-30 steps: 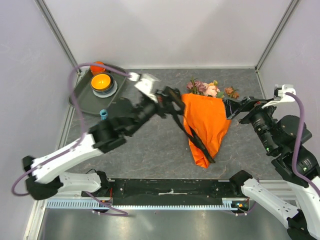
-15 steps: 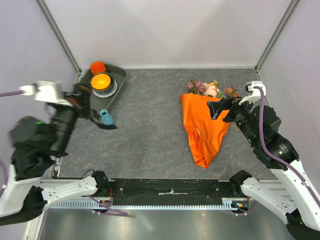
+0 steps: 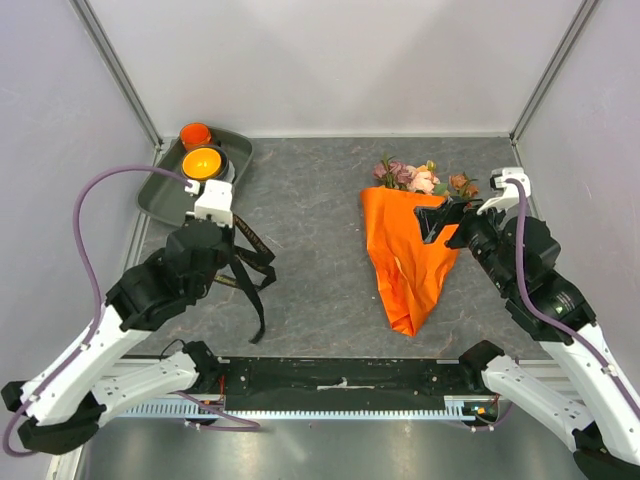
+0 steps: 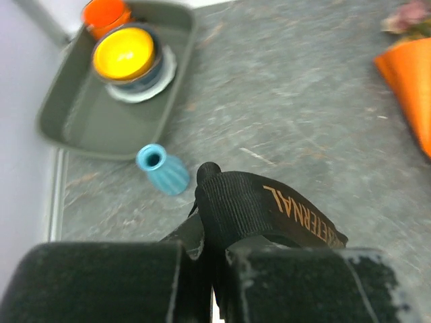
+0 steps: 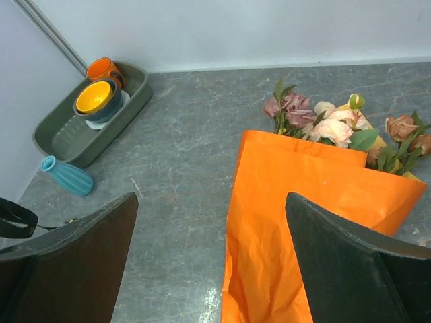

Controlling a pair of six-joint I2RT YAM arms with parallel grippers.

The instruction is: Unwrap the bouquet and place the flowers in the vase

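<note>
Left gripper (image 4: 212,259) pinched tight on the black ribbon (image 4: 269,208) — loose ends dangle, well apart from the bouquet (image 3: 410,255); bouquet lies right of centre in its orange paper (image 5: 283,202), flowers (image 5: 316,121) poking out the far end; right gripper (image 5: 212,198) fingers spread wide near the paper — empty; vase (image 4: 163,169) just beside the grey tray (image 4: 74,121).

left end effector (image 4: 215,259) pinched shut, right end effector (image 5: 210,202) spread wide, both arms bent

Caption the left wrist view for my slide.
Left jaws shut on the ribbon; vase beside the tray, orange paper at far right.
</note>
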